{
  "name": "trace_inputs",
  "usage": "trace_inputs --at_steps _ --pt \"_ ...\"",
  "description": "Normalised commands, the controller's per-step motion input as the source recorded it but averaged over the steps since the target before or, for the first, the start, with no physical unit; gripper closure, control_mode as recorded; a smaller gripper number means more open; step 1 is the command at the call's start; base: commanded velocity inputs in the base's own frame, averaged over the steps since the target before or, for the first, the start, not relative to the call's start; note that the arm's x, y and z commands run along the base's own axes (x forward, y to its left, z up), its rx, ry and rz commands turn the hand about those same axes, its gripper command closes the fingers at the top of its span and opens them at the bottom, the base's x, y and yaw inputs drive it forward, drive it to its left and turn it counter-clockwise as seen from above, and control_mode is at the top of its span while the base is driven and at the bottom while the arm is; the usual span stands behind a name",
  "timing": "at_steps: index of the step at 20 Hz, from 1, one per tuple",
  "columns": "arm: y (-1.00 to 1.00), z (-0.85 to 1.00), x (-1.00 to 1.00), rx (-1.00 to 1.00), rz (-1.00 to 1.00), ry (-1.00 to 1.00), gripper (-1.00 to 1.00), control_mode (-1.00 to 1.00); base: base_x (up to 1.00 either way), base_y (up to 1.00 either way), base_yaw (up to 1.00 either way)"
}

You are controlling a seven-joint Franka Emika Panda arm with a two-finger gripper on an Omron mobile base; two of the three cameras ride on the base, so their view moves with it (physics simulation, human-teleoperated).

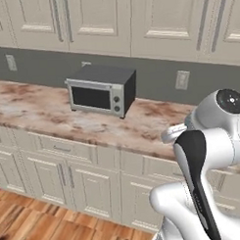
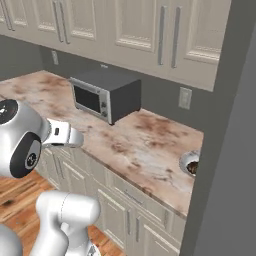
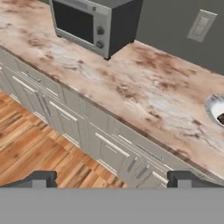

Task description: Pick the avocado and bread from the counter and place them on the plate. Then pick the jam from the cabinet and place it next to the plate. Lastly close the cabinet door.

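Note:
The marbled counter (image 3: 144, 87) runs across the hand view, seen from above and in front of its edge. At the far right edge lies the white, grey-rimmed plate (image 3: 215, 107), cut off by the frame, with a dark brown lump on it that looks like the bread (image 3: 221, 118). In the right base view the plate (image 2: 187, 161) and bread (image 2: 194, 168) are half hidden behind a tall grey panel. My gripper (image 3: 111, 178) is open, its fingertips (image 3: 40, 178) far apart, out over the floor in front of the drawers. Cream wall cabinet (image 1: 113, 19) doors are shut. The avocado and jam are out of view.
A dark toaster oven (image 1: 101, 90) stands at the back of the counter (image 1: 43, 115), left of the plate. A wall outlet (image 3: 200, 25) sits behind. Cream drawers (image 3: 65, 109) and wooden floor (image 3: 35, 148) lie below. A tall grey panel (image 2: 225, 150) blocks the right side.

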Motion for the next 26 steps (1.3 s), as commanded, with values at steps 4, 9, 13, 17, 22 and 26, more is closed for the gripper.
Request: trace_inputs --at_steps 4,9,13,17,22,26 --pt "0.00 0.00 0.00 0.00 0.00 0.00 -1.00 1.00 0.00 0.00 0.32" --pt "0.00 0.00 0.00 0.00 0.00 0.00 -1.00 1.00 0.00 0.00 0.37" --pt "0.00 0.00 0.00 0.00 0.00 0.00 -1.00 1.00 0.00 0.00 0.38" --pt "0.00 0.00 0.00 0.00 0.00 0.00 -1.00 1.00 0.00 0.00 0.38" --pt "0.00 0.00 0.00 0.00 0.00 0.00 -1.00 1.00 0.00 0.00 0.38" --pt "0.00 0.00 0.00 0.00 0.00 0.00 -1.00 1.00 0.00 0.00 0.39"
